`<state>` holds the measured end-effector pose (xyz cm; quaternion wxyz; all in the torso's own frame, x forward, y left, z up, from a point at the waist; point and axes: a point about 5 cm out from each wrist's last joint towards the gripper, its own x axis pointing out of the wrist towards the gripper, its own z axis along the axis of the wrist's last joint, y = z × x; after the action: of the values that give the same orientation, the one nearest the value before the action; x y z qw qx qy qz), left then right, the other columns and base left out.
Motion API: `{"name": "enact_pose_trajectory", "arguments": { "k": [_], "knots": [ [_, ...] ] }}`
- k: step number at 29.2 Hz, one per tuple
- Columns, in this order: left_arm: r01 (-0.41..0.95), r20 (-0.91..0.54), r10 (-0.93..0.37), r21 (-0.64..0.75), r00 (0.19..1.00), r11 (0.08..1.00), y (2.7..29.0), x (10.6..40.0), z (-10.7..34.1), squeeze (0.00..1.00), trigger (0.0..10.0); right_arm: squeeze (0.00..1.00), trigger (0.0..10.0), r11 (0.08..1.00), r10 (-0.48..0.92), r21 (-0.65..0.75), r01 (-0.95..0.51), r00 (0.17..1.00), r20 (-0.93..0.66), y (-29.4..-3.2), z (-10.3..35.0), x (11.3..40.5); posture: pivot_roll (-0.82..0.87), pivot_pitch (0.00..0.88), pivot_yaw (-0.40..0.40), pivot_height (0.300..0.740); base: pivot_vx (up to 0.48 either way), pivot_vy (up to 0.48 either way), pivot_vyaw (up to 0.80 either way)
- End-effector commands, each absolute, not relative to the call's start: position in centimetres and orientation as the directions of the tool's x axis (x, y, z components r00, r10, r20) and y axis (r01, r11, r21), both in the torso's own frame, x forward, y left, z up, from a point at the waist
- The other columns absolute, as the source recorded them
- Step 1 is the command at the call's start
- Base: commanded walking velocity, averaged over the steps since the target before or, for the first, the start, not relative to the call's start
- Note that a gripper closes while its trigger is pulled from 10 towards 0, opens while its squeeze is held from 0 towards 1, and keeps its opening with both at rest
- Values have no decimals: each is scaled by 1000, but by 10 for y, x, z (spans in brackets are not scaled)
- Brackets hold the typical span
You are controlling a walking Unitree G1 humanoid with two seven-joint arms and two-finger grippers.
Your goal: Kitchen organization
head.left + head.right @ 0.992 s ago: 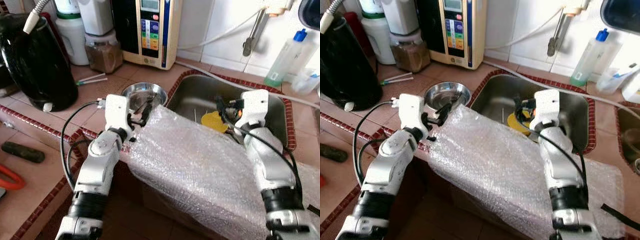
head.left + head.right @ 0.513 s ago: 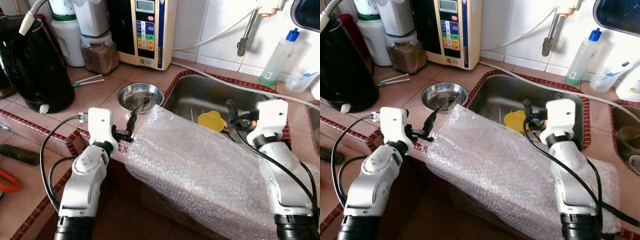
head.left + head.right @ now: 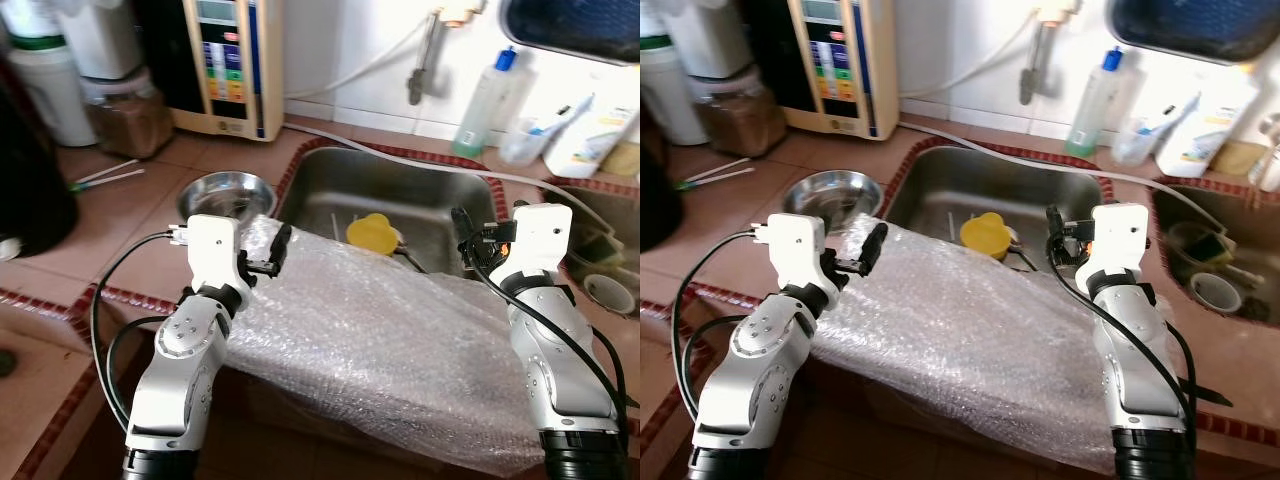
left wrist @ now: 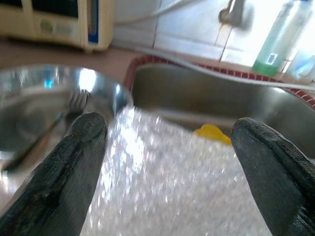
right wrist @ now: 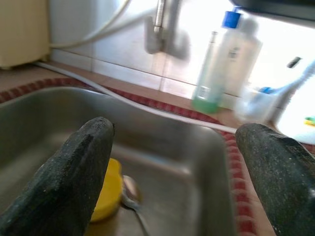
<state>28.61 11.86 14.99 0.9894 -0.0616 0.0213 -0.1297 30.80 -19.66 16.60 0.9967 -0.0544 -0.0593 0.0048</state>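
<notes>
Both claws hang wide apart and empty: the left claw [image 3: 277, 250] over the near corner of the bubble-wrapped box [image 3: 370, 350], the right claw [image 3: 463, 235] at its far end beside the sink [image 3: 420, 195]. The wrap looks slippery, so a squeeze could slide off. Just beyond the left claw, the steel bowl [image 3: 225, 190] with its fork [image 4: 49, 128] could be knocked across the worktop [image 3: 120, 220].

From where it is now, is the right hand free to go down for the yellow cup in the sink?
Probably yes. The right hand is open above the sink, the yellow cup lies just beyond the bubble wrap, and nothing sits between them.
</notes>
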Motion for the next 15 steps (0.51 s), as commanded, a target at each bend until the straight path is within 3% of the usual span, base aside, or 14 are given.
{"name": "enact_pose_trajectory", "arguments": {
  "k": [1,15],
  "knots": [
    [238,-49,-247,-139,968,961,120,283,147,0,10000,0,10000,995,29,-101,-17,993,116,-190,167,310,31,0,-23,740,0,0,0],
    [270,-57,-283,-167,958,948,108,291,151,0,10000,0,10000,996,26,-93,-15,993,111,-182,166,314,29,0,-32,740,0,0,0]
  ]
}}
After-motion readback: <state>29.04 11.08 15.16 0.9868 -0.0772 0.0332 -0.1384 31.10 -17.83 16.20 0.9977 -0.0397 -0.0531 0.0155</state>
